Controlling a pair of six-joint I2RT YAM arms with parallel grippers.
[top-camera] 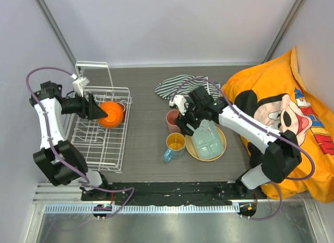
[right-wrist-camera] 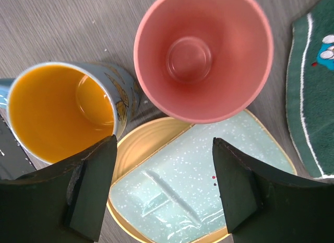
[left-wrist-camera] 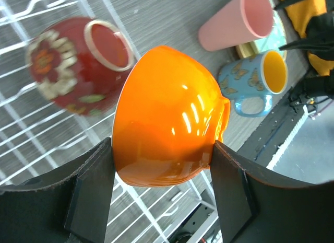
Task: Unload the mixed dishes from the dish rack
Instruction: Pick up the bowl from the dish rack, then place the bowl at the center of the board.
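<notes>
My left gripper [top-camera: 100,113] is shut on a glossy orange bowl [top-camera: 111,113], held on its side just above the white wire dish rack [top-camera: 99,145]. In the left wrist view the fingers clamp the bowl [left-wrist-camera: 167,112] on both sides. A dark red bowl [left-wrist-camera: 78,62] lies on its side in the rack beside it. My right gripper [top-camera: 192,123] is open and empty above the pale green divided tray [right-wrist-camera: 209,170], which lies on the tan plate [right-wrist-camera: 133,149]. The pink cup [right-wrist-camera: 203,55] and the light blue mug [right-wrist-camera: 60,110] stand upright next to the plate.
A striped green-white cloth [top-camera: 177,86] lies at the back, behind the pink cup. A big orange Mickey Mouse cushion [top-camera: 282,112] fills the right side. The rack's taller upright frame [top-camera: 94,70] stands at its far end.
</notes>
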